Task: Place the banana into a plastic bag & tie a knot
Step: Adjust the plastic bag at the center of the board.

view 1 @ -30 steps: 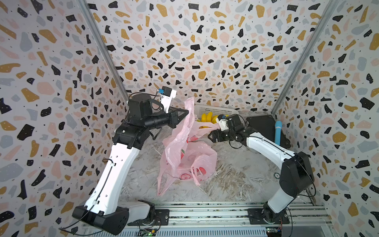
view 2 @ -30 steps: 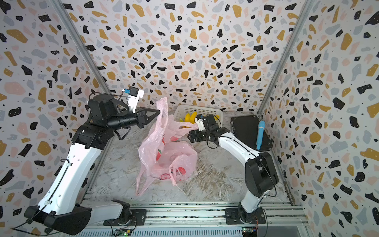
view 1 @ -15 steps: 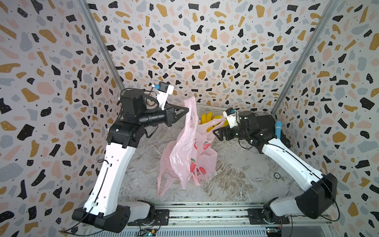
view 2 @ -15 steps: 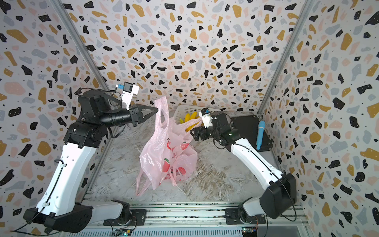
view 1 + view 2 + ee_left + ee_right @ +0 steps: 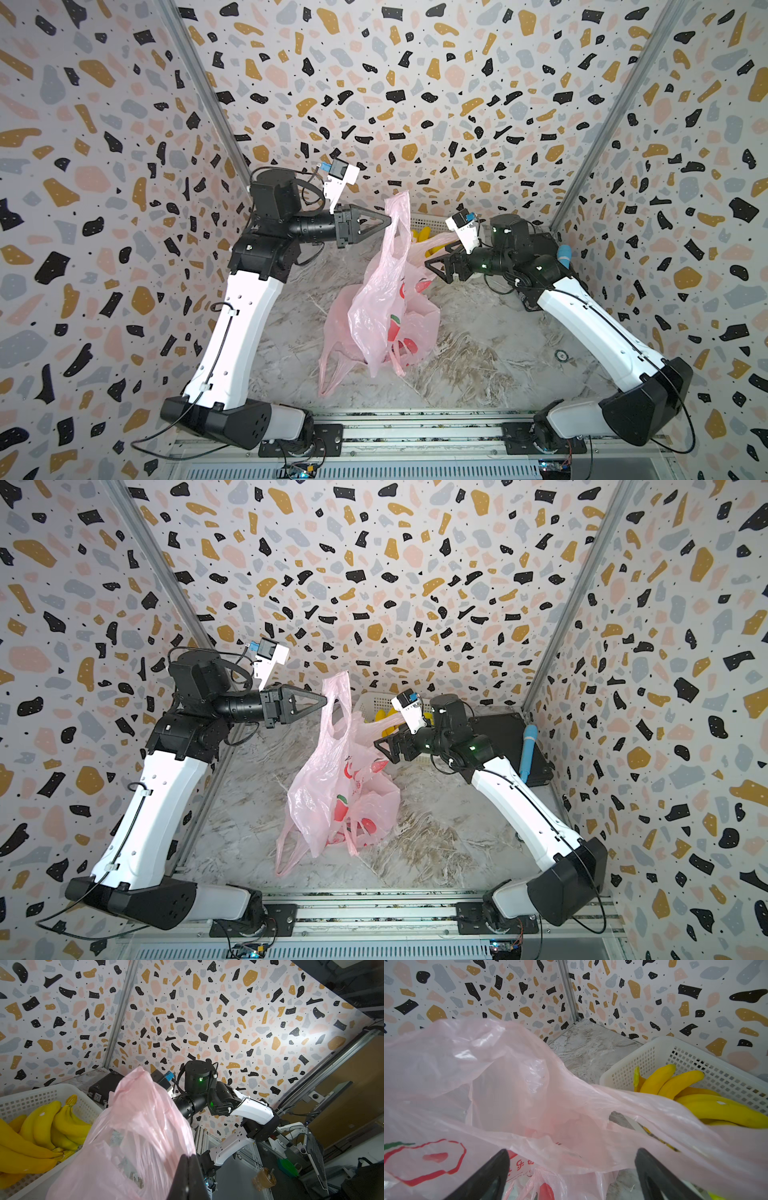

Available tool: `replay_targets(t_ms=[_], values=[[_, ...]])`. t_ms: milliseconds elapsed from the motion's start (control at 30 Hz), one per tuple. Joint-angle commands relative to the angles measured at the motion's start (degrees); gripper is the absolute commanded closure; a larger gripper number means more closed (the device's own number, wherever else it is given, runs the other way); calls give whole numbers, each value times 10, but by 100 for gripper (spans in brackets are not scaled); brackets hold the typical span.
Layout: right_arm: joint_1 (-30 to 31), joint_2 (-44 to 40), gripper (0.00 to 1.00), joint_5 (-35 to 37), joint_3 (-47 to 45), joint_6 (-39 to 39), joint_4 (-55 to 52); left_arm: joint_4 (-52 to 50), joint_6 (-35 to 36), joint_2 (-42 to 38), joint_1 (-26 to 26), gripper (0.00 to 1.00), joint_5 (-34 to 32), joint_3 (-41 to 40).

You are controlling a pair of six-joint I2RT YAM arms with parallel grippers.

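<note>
A pink plastic bag (image 5: 386, 307) (image 5: 328, 796) with red print hangs from its top handle, its bottom resting on the marble floor. My left gripper (image 5: 388, 219) (image 5: 326, 697) (image 5: 188, 1157) is shut on that handle, held high. My right gripper (image 5: 432, 270) (image 5: 380, 748) (image 5: 572, 1151) is open beside the bag's right side. The bag's film (image 5: 508, 1084) stretches across in front of its spread fingers toward the basket. Yellow bananas (image 5: 424, 241) (image 5: 41, 1126) (image 5: 695, 1097) lie in a white basket (image 5: 432, 222) (image 5: 31, 1095) (image 5: 643, 1064) behind the bag. I cannot tell whether a banana is inside the bag.
A black box (image 5: 503, 733) sits at the back right with a blue cylinder (image 5: 563, 255) (image 5: 530, 750) on it. Terrazzo walls close in on three sides. A small round fitting (image 5: 561, 355) lies on the floor at the right.
My left gripper has lifted the bag's handle higher, so the bag hangs more upright. My right arm has swung its elbow out to the right, with its gripper staying beside the bag.
</note>
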Motion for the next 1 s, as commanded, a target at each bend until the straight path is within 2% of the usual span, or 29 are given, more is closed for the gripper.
replay_targets(t_ms=[0, 233, 400, 567, 667, 833, 900, 933, 967], values=[[2, -6, 3, 11, 55, -44, -39, 60, -19, 4, 9, 100, 68, 2], [1, 18, 2, 10, 127, -75, -77, 67, -16, 13, 19, 100, 97, -2], [1, 74, 3, -61, 183, -106, -112, 94, -27, 12, 19, 100, 111, -15], [6, 146, 3, -134, 232, -143, -146, 172, -79, 16, 19, 100, 127, -28], [19, 171, 3, -174, 248, -174, -165, 184, -85, 20, 21, 100, 132, -28], [42, 192, 3, -174, 249, -173, -134, 202, -90, 26, 23, 100, 135, -36], [44, 200, 13, -165, 249, -142, -100, 218, -101, 27, 27, 100, 129, -43], [44, 204, 23, -158, 249, -125, -83, 226, -106, 28, 31, 100, 126, -46], [45, 205, 37, -152, 245, -106, -68, 233, -113, 27, 37, 100, 117, -49]])
